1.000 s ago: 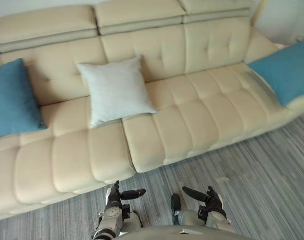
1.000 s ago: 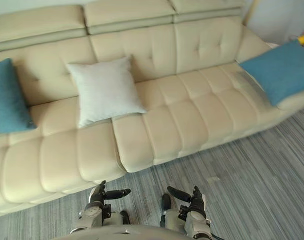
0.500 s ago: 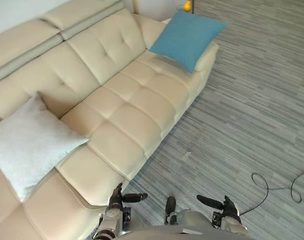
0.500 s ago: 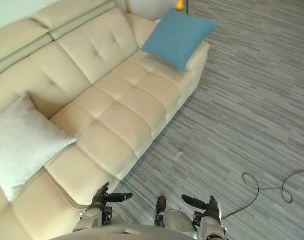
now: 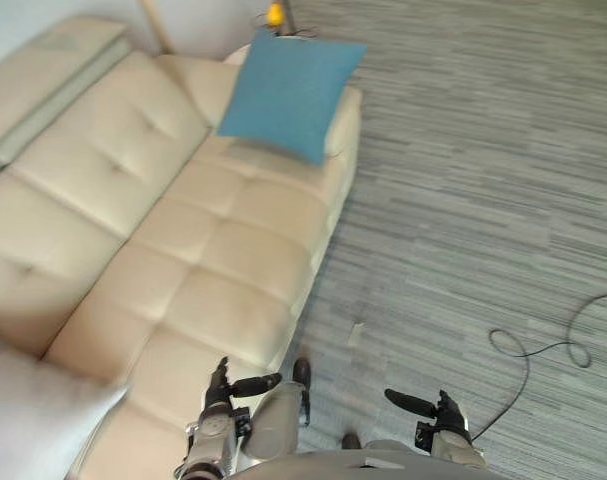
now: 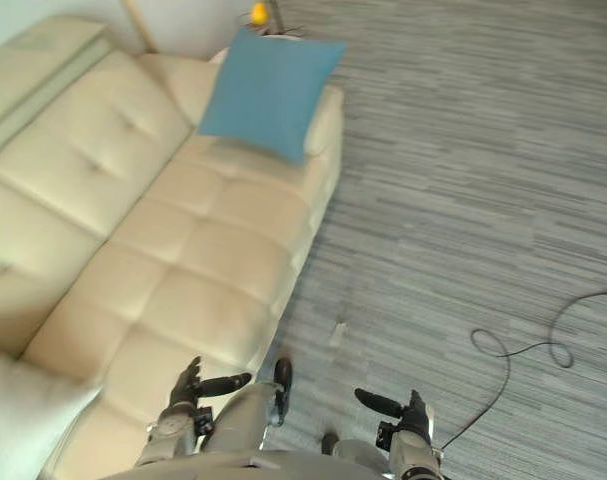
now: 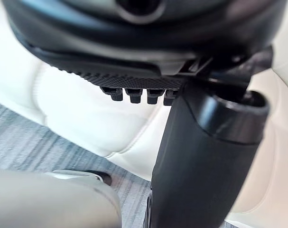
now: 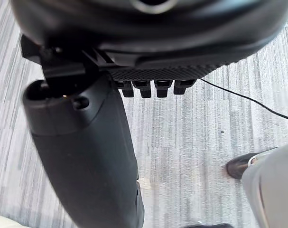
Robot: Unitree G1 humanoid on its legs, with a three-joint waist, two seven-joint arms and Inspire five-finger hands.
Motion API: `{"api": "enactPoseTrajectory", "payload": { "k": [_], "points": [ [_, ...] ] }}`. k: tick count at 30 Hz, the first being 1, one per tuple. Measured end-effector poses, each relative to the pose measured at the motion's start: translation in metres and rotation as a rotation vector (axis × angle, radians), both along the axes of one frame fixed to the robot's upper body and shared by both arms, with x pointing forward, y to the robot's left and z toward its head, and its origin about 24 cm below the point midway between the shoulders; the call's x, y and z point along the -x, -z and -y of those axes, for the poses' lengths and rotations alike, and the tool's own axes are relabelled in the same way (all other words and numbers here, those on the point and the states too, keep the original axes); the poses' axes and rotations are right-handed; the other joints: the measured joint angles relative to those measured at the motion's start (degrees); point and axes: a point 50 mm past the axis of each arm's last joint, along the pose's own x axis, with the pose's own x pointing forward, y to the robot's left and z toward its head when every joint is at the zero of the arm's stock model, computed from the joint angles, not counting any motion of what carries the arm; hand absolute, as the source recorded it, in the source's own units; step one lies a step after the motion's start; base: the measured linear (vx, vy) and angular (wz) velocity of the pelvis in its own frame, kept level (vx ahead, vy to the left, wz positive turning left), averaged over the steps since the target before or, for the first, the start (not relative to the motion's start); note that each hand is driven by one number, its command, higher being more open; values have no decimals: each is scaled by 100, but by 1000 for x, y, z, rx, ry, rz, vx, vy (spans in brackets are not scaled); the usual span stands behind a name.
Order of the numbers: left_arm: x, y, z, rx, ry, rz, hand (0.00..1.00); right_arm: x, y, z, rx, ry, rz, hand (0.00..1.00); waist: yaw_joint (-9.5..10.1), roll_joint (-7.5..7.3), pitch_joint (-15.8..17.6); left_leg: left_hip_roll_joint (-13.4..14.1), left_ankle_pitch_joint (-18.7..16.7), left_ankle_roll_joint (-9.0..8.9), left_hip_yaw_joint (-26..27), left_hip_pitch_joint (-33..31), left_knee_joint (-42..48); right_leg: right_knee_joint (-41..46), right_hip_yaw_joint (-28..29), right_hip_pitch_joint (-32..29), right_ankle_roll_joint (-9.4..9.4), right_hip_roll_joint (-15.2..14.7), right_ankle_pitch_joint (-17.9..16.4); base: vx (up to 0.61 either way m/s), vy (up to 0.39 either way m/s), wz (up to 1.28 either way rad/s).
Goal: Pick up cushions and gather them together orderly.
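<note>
A blue cushion [image 5: 288, 92] leans on the armrest at the right end of the cream sofa [image 5: 183, 260]. The corner of a white cushion [image 5: 33, 425] lies on the seat at the lower left of the eye views. My left hand [image 5: 221, 392] hangs low by the sofa's front edge, open, thumb out to the side, holding nothing. Over the carpet my right hand [image 5: 441, 412] is open and holds nothing. The left wrist view has the left hand [image 7: 148, 52] above cream seat padding. Past the right hand [image 8: 148, 42], the right wrist view has striped carpet.
Grey striped carpet [image 5: 463, 200] spreads to the right of the sofa. A small pale scrap [image 5: 355, 335] lies on it near the sofa's front. A yellow object [image 5: 274, 14] stands behind the sofa's end.
The camera has swung to the right: the blue cushion now sits at the upper middle and the white cushion has slipped to the lower left corner. Both hands keep their low pose.
</note>
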Motion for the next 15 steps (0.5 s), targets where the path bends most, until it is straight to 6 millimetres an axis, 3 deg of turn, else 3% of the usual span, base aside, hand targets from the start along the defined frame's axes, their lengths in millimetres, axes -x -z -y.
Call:
{"api": "enactPoseTrajectory", "payload": {
  "k": [1, 3, 4, 5, 6, 7, 8, 9, 10, 11, 13, 15],
  "points": [
    [4, 1, -3, 1, -18, -7, 100, -1, 0, -1, -2, -3, 2, 100, 27, 30, -61, 1, 156, 89, -164, -19, -103, 114, 216, 54, 24, 60, -190, 590, 183, -85],
    [9, 2, -11, -6, -47, -17, 100, -2, 1, -6, -11, -17, 1, 100, 52, -55, -203, -70, 489, 264, -204, -11, 212, 626, 515, -48, 121, 13, -672, 491, 145, -94],
    [14, 2, -20, -21, -73, -24, 100, 4, 3, -13, -24, -25, -10, 100, 81, -284, -339, -72, 551, 304, 94, 40, 531, 1445, 611, -268, 507, -108, -1124, 536, 144, -104],
    [17, 3, -30, -44, -77, -40, 100, 6, 4, -19, -36, -40, -15, 100, 79, -476, -389, -136, 249, 408, 320, 229, 709, 2343, 462, -511, 1023, -277, -1328, 653, 169, -93],
    [19, 3, -32, -50, -76, -49, 100, 6, 5, -20, -39, -42, -16, 100, 64, -508, -398, -141, 167, 434, 372, 310, 767, 2697, 360, -615, 1279, -333, -1323, 671, 150, -63],
    [21, 4, -33, -64, -48, -69, 100, 8, 5, -19, -41, -46, -18, 100, -18, -529, -376, -145, -196, 595, 452, 708, 894, 4177, -237, -1087, 2010, -600, -1032, 574, 123, -34],
    [20, 4, -31, -67, -29, -74, 100, 9, 5, -17, -35, -47, -20, 100, -44, -528, -365, -160, -318, 631, 453, 903, 888, 4730, -573, -1265, 1891, -789, -1057, 675, 124, -24],
    [20, 5, -27, -63, -11, -78, 100, 10, 4, -14, -27, -48, -18, 100, -79, -506, -338, -151, -495, 659, 449, 1268, 810, 5270, -1059, -1478, 1562, -1085, -1161, 435, 52, 0],
    [20, 5, -26, -62, -6, -79, 100, 9, 4, -14, -28, -47, -13, 100, -87, -499, -332, -140, -540, 665, 441, 1391, 761, 5344, -1192, -1544, 1473, -1164, -1184, 435, 28, 1],
    [20, 6, -25, -63, 1, -85, 100, 5, 2, -13, -22, -50, 1, 100, -130, -447, -284, -87, -604, 650, 429, 1719, 594, 5282, -1487, -1684, 1252, -1310, -1249, 539, -30, 1],
    [21, 7, -22, -55, 6, -94, 100, -2, 0, -13, -15, -73, 18, 100, -192, -384, -226, 100, -605, 649, 380, 2373, 123, 4418, -1904, -1898, 1037, -1346, -1362, 649, -98, 7],
    [22, 8, -21, -54, 6, -99, 100, -8, -2, -13, -12, -78, 39, 100, -274, -383, -223, 295, -608, 642, 311, 2665, -78, 3425, -1996, -2253, 995, -1272, -1205, 498, -165, 21]
  ]
}}
